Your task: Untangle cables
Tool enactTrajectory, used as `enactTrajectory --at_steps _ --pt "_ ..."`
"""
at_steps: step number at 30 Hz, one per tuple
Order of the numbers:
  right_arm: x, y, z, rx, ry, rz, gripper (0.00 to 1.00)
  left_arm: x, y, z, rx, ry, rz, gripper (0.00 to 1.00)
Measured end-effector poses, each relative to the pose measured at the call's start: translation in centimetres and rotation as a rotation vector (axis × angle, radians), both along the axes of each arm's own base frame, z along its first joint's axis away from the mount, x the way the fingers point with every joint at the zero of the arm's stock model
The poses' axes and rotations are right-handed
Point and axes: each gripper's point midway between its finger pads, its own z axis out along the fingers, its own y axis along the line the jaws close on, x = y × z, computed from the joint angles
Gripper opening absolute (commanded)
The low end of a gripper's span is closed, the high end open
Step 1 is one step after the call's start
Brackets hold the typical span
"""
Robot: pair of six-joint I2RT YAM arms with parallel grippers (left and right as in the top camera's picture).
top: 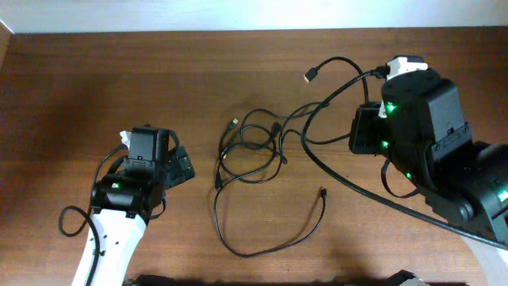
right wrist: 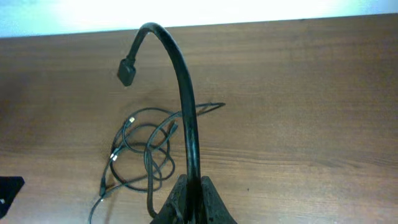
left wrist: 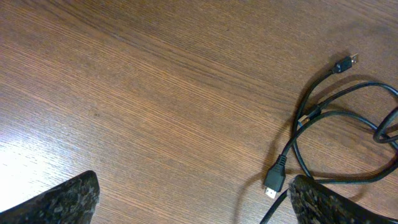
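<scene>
The overhead view is sharp and evenly lit; the table [top: 79,95] darkens toward its far left corner, and the wall strip [top: 238,14] beyond the far edge is blown out white. In the left wrist view, pale glare lies on the wood at near left, and the fingertips [left wrist: 62,202] at the bottom edge are soft. In the right wrist view, the far background is overexposed and the cable [right wrist: 186,112] nearest the lens is slightly blurred.
</scene>
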Motion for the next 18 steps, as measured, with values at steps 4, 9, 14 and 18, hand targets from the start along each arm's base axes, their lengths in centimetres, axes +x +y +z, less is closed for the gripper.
enactTrajectory --at_steps 4,9,14,18 --pt "-0.2 -0.1 -0.3 -0.008 0.014 0.0 0.04 0.6 -0.3 0.3 -0.015 -0.026 -0.007 0.99" --pt "-0.3 0.1 -0.3 0.0 0.016 0.009 0.04 4.2 -8.3 1.9 -0.278 -0.161 -0.443 0.99" --pt "-1.0 1.9 -0.5 0.004 0.041 0.16 0.04 5.8 -16.6 -0.8 -0.631 -0.135 -0.806 0.99" --pt "-2.7 4.1 -1.1 -0.007 0.076 0.38 0.04 5.0 -20.0 -3.0 -0.777 -0.069 -0.915 0.99"
